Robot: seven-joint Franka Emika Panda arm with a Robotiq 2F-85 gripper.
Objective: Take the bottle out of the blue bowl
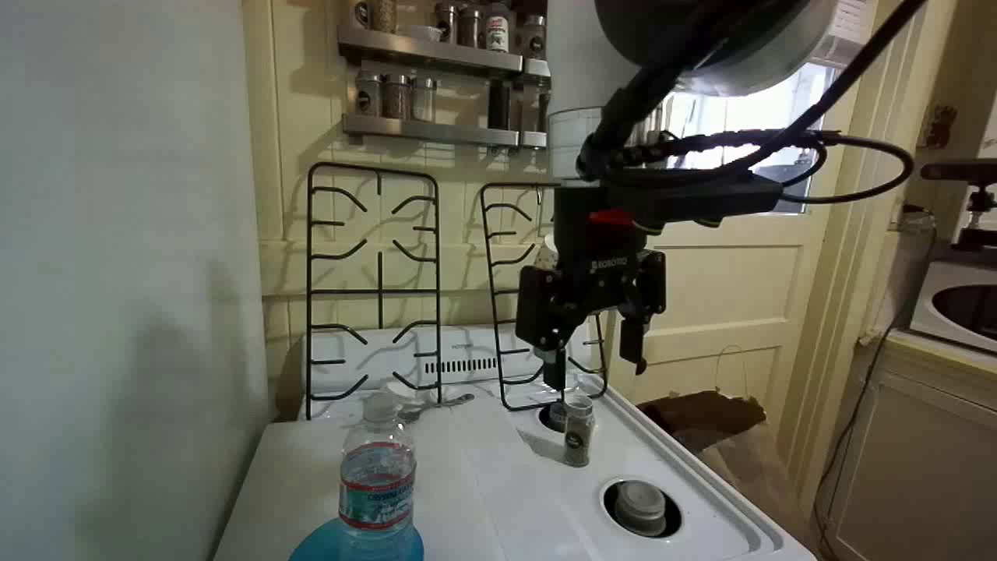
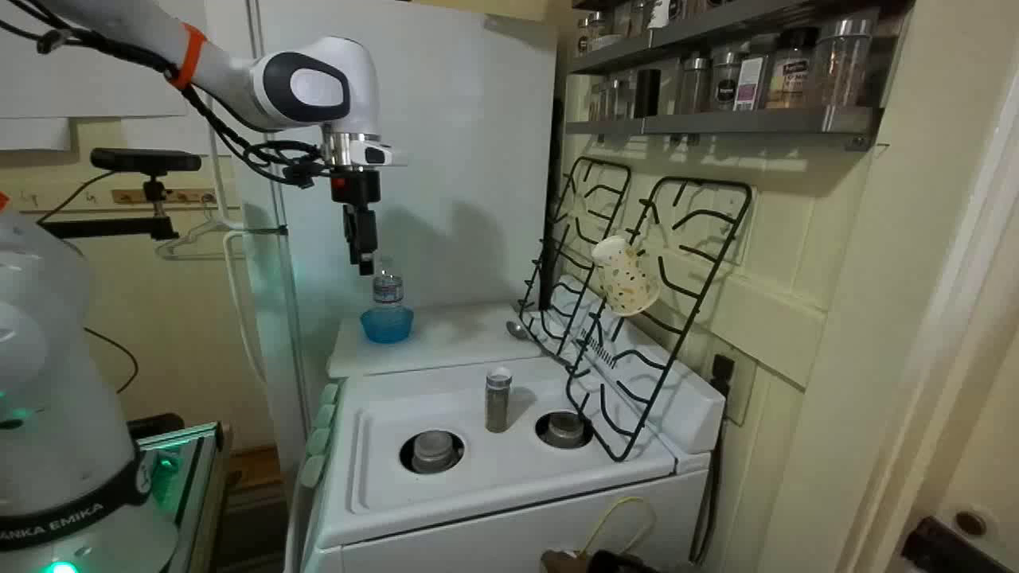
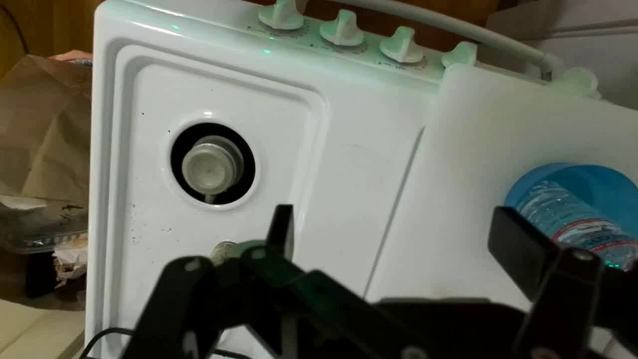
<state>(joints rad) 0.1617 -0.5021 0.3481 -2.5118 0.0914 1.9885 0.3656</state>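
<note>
The clear bottle with its label band stands upright in the blue bowl in an exterior view. Both also show in an exterior view, the bottle inside the bowl on a white board. In the wrist view the bottle and bowl are at the right edge, partly hidden by a finger. My gripper is open and empty, held above the stove. In an exterior view the gripper appears higher than the bowl. In the wrist view the gripper has its fingers wide apart.
A small spice jar stands on the stove top between the burners. Black grates lean against the back wall, with a speckled mug on one. A spoon lies behind the bowl. A white fridge rises beside the bowl.
</note>
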